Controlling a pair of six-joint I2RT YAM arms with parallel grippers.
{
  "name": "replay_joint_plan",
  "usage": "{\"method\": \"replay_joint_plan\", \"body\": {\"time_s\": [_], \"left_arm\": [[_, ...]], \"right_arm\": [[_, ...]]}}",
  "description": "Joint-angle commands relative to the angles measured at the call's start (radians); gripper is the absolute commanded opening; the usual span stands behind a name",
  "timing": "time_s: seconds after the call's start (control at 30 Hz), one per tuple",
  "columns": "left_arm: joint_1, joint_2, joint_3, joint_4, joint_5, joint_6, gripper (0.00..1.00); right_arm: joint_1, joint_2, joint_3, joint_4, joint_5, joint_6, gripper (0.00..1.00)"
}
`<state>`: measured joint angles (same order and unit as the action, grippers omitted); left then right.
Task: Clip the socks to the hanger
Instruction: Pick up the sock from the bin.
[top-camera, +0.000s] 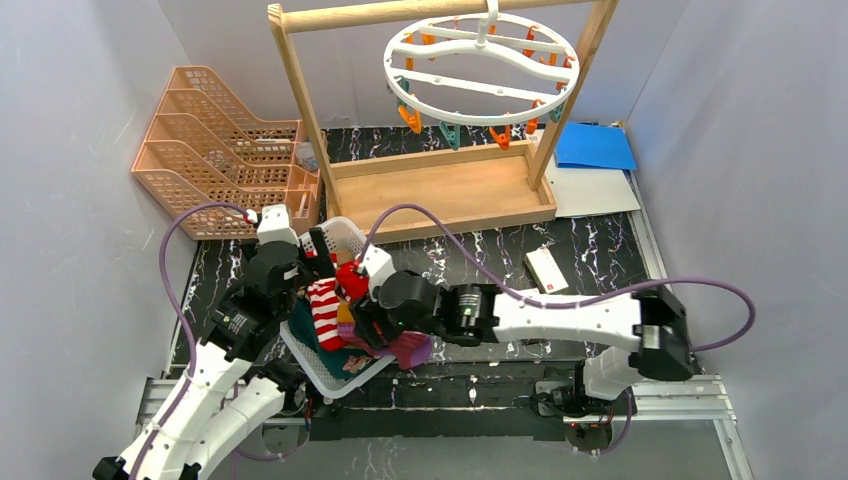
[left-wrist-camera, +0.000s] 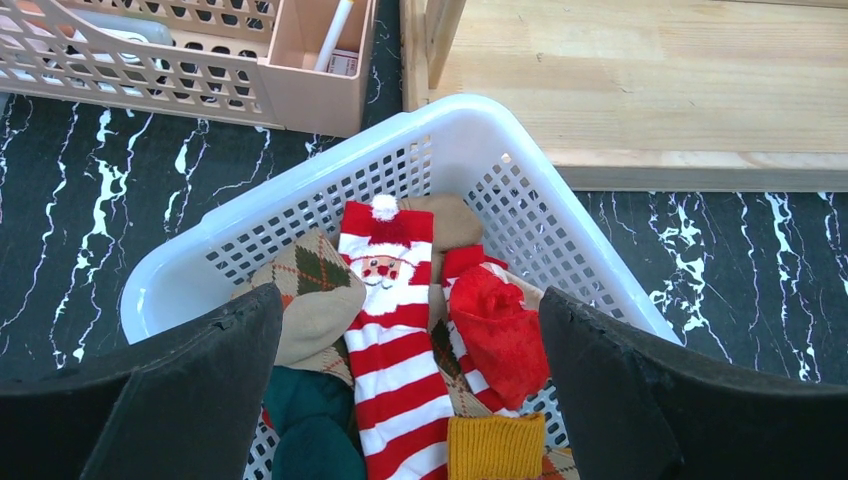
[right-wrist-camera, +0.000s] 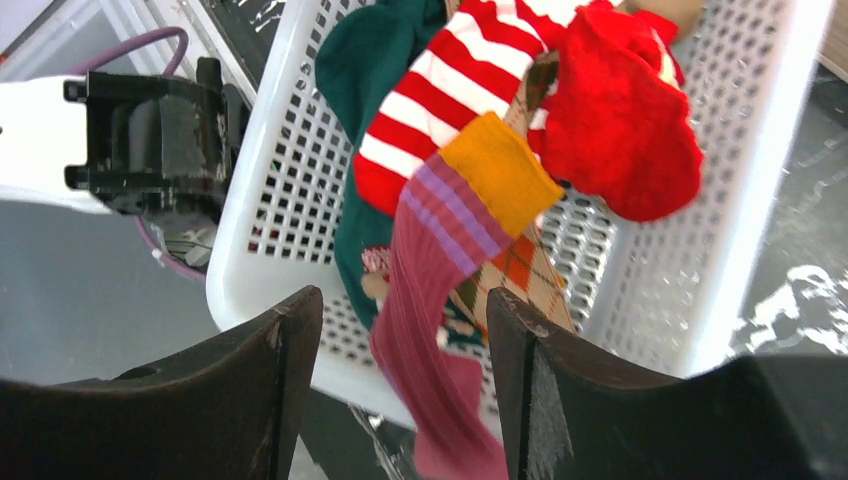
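Note:
Several socks lie in a white basket (top-camera: 340, 226) (left-wrist-camera: 440, 115) (right-wrist-camera: 760, 150). Among them are a red-and-white striped Santa sock (left-wrist-camera: 400, 350) (top-camera: 324, 312), an argyle sock (left-wrist-camera: 305, 275), a dark teal sock (left-wrist-camera: 310, 420) and a fuzzy red one (left-wrist-camera: 500, 330). A maroon sock (right-wrist-camera: 430, 300) (top-camera: 410, 350) with an orange cuff (right-wrist-camera: 500, 170) drapes over the basket's near rim. It lies below my open right gripper (right-wrist-camera: 402, 300) (top-camera: 372, 335). My left gripper (left-wrist-camera: 408, 300) (top-camera: 322, 255) hovers open over the pile, holding nothing. The round white hanger (top-camera: 470, 86) hangs at the back with orange and teal clips.
The hanger hangs from a wooden frame rack (top-camera: 440, 190) behind the basket. A peach mesh tray organiser (top-camera: 215, 140) stands at the back left. A blue sheet (top-camera: 595, 145) lies at the back right and a small white box (top-camera: 548, 270) right of the basket.

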<state>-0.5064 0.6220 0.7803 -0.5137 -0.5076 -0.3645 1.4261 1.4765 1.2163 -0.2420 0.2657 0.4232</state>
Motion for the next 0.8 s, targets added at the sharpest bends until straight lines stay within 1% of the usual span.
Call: {"method": "replay_joint_plan", "body": {"time_s": [0.0,0.13,0.27,0.6,0.7,0.77], "left_arm": [[-0.01,-0.006,0.012,-0.032,-0.074,-0.031,0.97],[-0.012,-0.012,0.019,-0.066,-0.151,-0.061,0.97],[-0.015,-0.025,0.023,-0.087,-0.199,-0.082,0.97],[-0.018,-0.042,0.024,-0.093,-0.213,-0.09,0.98],[-0.018,-0.042,0.023,-0.093,-0.212,-0.09,0.98],[-0.018,-0.043,0.023,-0.092,-0.211,-0.09,0.98]], "right_arm": [[-0.003,0.117,0.081,0.149,-0.032,0.011,0.69],[-0.003,0.202,0.131,0.131,-0.072,-0.008,0.68],[-0.003,0.265,0.163,0.082,-0.078,-0.013,0.68],[-0.003,0.302,0.172,-0.062,-0.063,-0.017,0.64],[-0.003,0.307,0.175,-0.104,-0.059,-0.023,0.6],[-0.003,0.305,0.178,-0.117,-0.056,-0.026,0.52]]}}
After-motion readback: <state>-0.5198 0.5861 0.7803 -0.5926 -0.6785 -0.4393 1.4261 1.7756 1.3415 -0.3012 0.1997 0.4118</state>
